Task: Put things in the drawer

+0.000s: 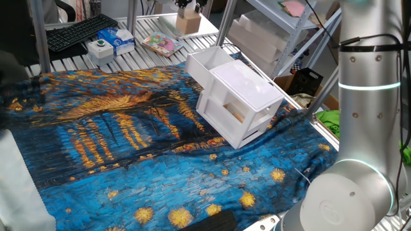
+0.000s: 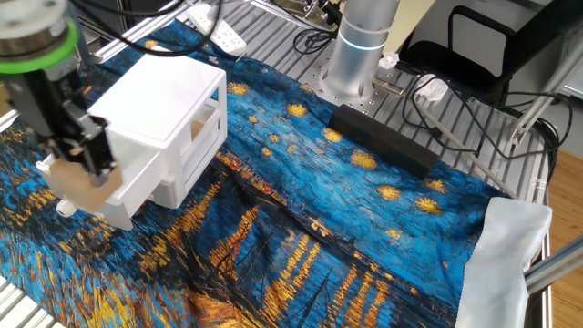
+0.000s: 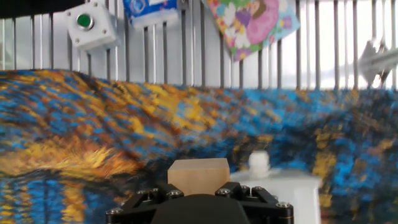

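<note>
One fixed view: I see the white cabinet (image 1: 239, 101) lying on the painted blue-and-gold cloth (image 1: 128, 147) that covers the surface, with the upper drawer (image 1: 209, 66) pulled out toward the far side and open at the top. At the far edge of the picture my hand (image 1: 188, 9) hangs above the drawer's far end, closed around the tan block (image 1: 188, 23), which is clear of the drawer and of the cloth.

The other fixed view: here the hand (image 2: 80, 150) is at the near left, and the block (image 2: 77, 187) sits between the fingers, just beside the drawer (image 2: 137, 178) on its open end. I cannot tell from this angle whether the block is over the tray or just outside its rim.

Hand view: the block (image 3: 199, 174) shows just beyond the hand (image 3: 199, 198), held between the fingers; a white edge of the drawer (image 3: 292, 186) lies low and to the right, the button box (image 3: 92, 23) far off at upper left.

Step in hand, as I judge it: carrying the block to the drawer. Next I must centre the block over the tray, lower it inside the walls, then open the fingers.
</note>
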